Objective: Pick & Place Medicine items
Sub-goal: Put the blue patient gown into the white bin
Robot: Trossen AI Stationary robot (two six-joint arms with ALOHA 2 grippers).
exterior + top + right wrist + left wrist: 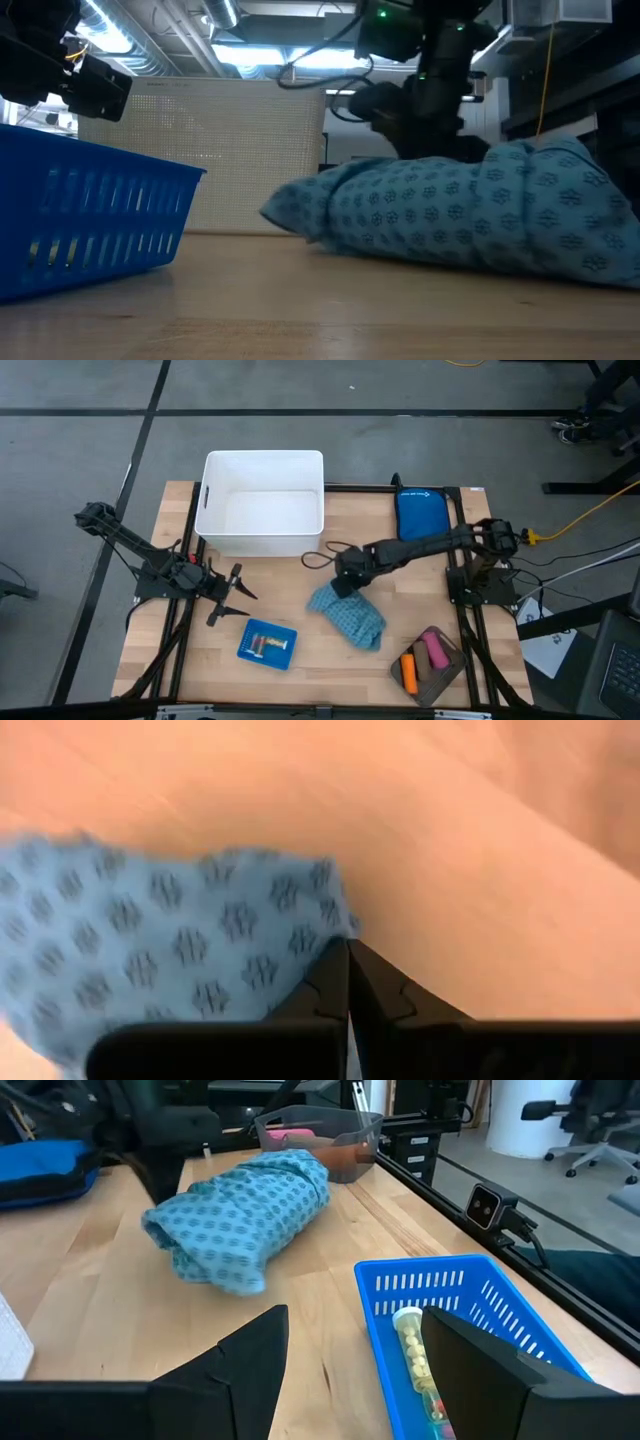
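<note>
Blue-patterned cloth (347,615) lies mid-table, apparently pinched at its edge by the closed right gripper (348,982). Left gripper (232,594) hovers wide open, empty, beside the blue basket (266,643) holding pill-like bits (413,1352).

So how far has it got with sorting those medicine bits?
Looks early. A few pill-like bits already lie in the small blue basket. The right pincer is shut at the edge of the blue patterned cloth; the left pincer waits open. The pink block and orange tube remain in the brown tray.
</note>
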